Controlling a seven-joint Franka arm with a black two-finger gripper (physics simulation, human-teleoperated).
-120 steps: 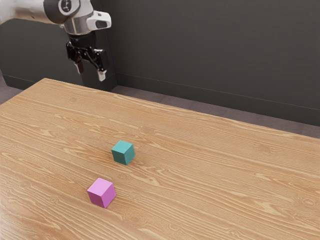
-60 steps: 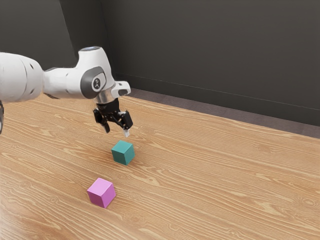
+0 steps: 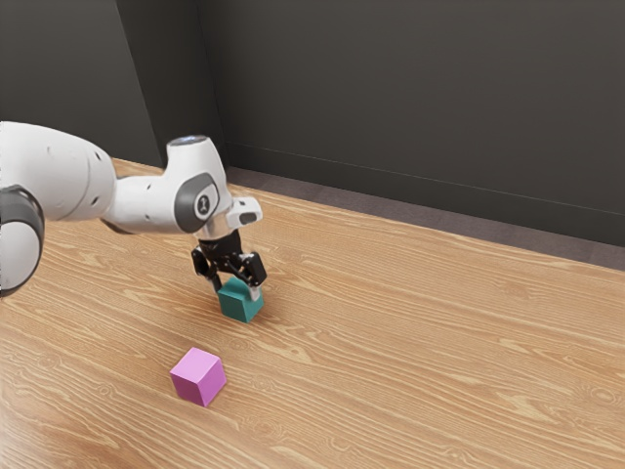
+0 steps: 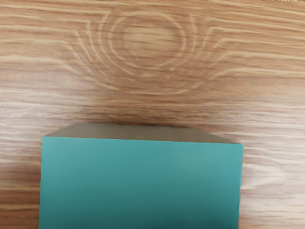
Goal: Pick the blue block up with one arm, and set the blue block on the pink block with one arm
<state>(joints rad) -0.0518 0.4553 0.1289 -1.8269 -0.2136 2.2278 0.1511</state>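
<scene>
Fingers [image 3: 255, 287] stand spread apart, straddling the small blue-green cube [image 3: 240, 303] on the wooden bench [image 3: 439, 322]. Pink cube [image 3: 198, 376] sits nearby.

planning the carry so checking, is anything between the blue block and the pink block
Nothing visible does. The gripper is right at the blue block, and only the wooden table lies between that block and the pink block, which sits apart, nearer the camera in the exterior view.

A wooden table [image 3: 439, 322] with bold, wavy grain fills most of the scene, and its top has a ringed knot [image 4: 143, 43]. Behind the table's far edge lies a grey floor strip [image 3: 488, 227], and beyond that a dark wall [image 3: 410, 88].
</scene>
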